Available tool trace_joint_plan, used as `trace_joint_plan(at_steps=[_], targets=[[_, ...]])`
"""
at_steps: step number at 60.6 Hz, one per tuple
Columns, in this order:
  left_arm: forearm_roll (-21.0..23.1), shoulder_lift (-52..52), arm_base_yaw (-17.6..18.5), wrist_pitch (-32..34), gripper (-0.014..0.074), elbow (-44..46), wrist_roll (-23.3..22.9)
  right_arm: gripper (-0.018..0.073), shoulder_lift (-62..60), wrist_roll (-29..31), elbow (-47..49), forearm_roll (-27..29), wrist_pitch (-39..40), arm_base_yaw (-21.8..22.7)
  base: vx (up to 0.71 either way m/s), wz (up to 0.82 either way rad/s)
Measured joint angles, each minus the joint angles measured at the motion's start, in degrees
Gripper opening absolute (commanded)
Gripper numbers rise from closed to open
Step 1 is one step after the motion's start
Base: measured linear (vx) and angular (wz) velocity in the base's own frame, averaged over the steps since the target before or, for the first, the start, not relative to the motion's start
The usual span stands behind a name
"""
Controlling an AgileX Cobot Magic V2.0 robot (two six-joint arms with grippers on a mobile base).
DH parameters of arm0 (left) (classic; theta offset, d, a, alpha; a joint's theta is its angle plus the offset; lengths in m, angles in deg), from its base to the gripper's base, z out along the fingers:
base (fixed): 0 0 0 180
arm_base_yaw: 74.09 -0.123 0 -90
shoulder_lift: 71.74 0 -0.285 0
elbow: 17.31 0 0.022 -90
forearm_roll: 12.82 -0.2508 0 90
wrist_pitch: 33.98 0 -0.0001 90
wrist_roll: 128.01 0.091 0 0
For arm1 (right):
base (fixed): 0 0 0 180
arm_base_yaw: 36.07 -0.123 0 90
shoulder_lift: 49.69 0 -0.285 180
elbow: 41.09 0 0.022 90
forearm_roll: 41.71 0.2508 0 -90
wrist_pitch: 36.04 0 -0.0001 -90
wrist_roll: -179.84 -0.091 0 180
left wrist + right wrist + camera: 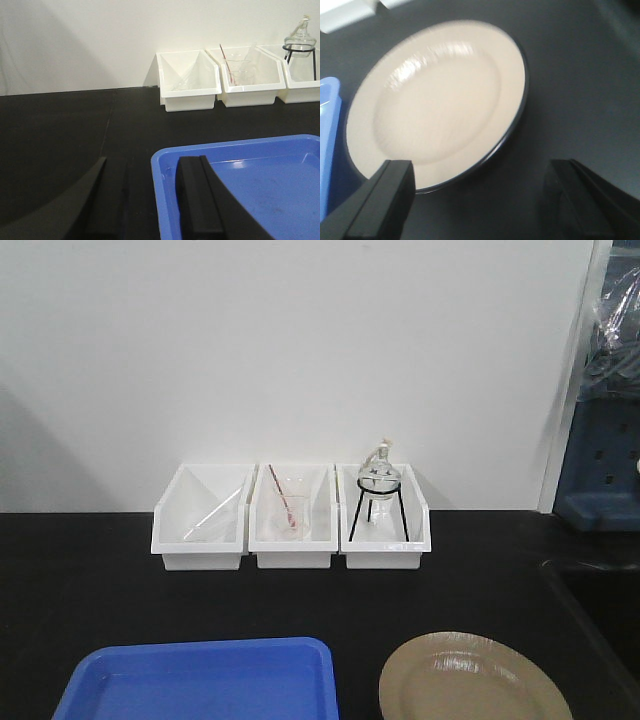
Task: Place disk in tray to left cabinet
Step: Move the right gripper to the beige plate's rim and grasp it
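Left fingers [200, 205] half open and right fingers [382, 200] wide, glossy round disk [470, 682] beside flat tray [200, 685]

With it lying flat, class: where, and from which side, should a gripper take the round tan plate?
Likely the rim of the round tan plate, on the side away from the blue plastic tray. It lies flat and shallow, so only the rim fits between jaws.
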Motion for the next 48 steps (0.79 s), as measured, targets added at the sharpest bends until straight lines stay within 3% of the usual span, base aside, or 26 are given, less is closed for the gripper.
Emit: trace_joint_plan(at_steps=[7,13,27,48], targets=[[0.00,0.00,0.00,-0.38,0.0382,0.00,0.00,0.0596,6.68,-1.80,2.83,8.37,-0.45,0.30,0.00,0.00],[0.00,0.00,0.00,-1.10,0.0382,0.00,0.00,0.0596,11.92,-2.09,6.09,12.16,-1.05,1.92,0.00,0.00],[0.00,0.00,0.00,-1.42,0.0382,0.00,0.00,0.0592,21.79,-2.24,15.81,13.36,-8.33,8.83,0.00,0.00],[0.00,0.00,0.00,-1.42,0.0382,0.00,0.00,0.0592,35.10,3.93,25.09,15.65,-14.38,9.70,0.00,0.00]])
